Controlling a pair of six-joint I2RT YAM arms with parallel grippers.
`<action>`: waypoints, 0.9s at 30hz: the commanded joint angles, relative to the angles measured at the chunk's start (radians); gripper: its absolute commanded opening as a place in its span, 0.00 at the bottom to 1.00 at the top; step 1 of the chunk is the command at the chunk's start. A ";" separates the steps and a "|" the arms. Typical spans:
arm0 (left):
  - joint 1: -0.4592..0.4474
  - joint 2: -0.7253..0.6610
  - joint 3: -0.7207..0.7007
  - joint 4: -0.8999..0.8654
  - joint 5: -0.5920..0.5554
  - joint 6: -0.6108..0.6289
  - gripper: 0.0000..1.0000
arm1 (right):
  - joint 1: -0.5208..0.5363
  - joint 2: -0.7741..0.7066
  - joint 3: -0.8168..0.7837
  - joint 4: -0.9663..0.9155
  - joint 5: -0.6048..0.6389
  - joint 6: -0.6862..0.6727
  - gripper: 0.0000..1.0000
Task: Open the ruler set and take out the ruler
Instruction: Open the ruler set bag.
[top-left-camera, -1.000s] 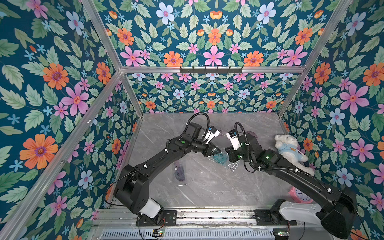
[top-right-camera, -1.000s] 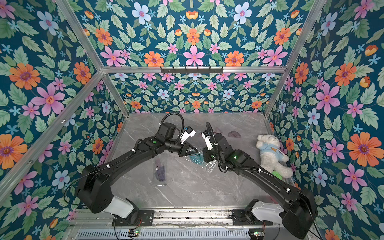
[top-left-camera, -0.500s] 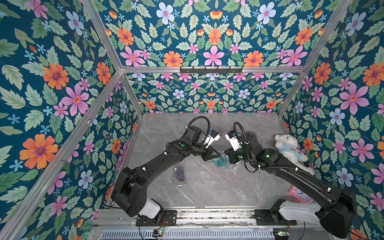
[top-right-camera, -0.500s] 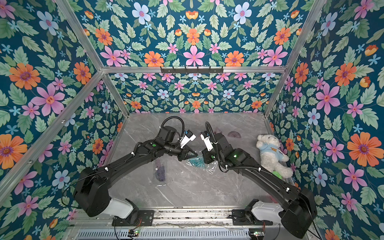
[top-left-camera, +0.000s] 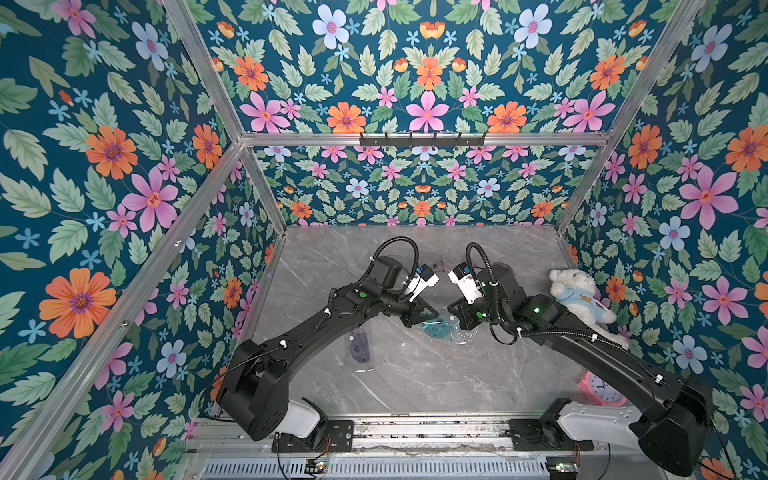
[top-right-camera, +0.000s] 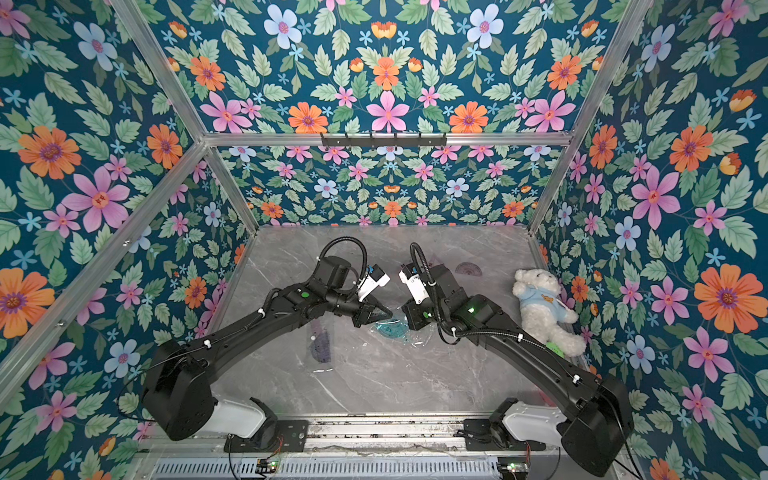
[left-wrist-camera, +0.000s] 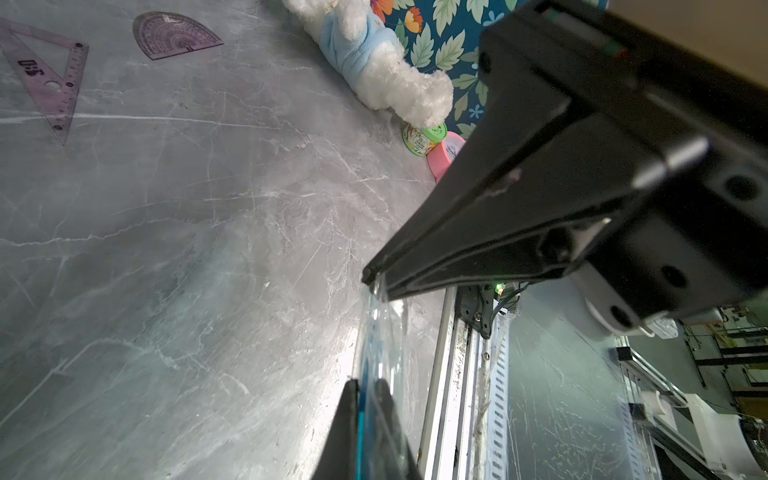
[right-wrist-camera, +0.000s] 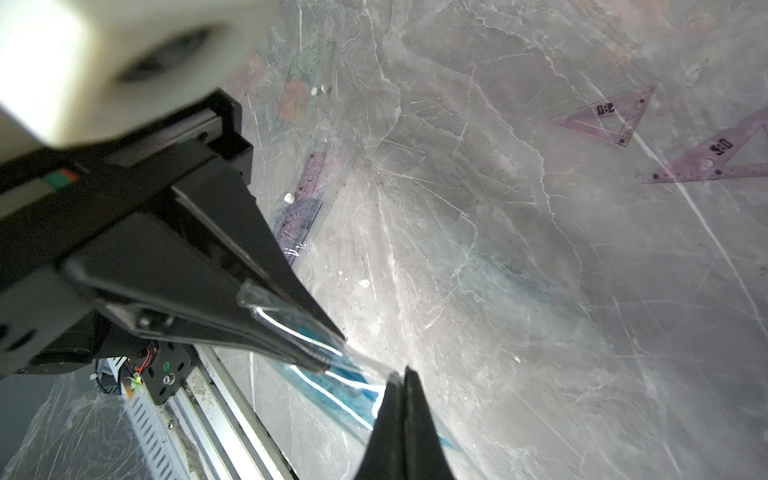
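Pinching from opposite sides, the left claw (top-left-camera: 433, 313) and the right claw (top-left-camera: 451, 310) meet almost tip to tip over the middle of the table (top-left-camera: 415, 374). Each is clenched on the clear pouch (top-left-camera: 438, 331) of the ruler set, which hangs between and just below them; whether its lower edge rests on the table cannot be told. The stretch of film they share is short and taut, and it runs straight from one tip to the other, across the table from the robot's left to its right. In the left wrist view a blue edge shows between the left claw's fingers (left-wrist-camera: 353, 399), so that grip seems to take in one of the blue pieces (right-wrist-camera: 353, 388) as well as the film. The right claw seems to hold clear film alone, at a corner. Which blue piece is the ruler is not clear. Neither arm is nearer, since both already have the pouch. The opening move would likely be a pull apart along that tip-to-tip line, the left claw anchoring the contents while the right peels the film away.
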 joint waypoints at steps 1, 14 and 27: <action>0.002 -0.002 -0.002 -0.149 -0.019 0.003 0.00 | -0.013 -0.004 0.018 0.017 0.086 -0.008 0.00; 0.000 0.028 0.032 -0.112 -0.052 -0.037 0.00 | -0.010 -0.073 -0.004 0.019 0.232 -0.029 0.54; 0.000 -0.065 -0.146 0.574 -0.238 -0.449 0.00 | -0.033 -0.283 -0.212 0.101 0.185 0.263 0.87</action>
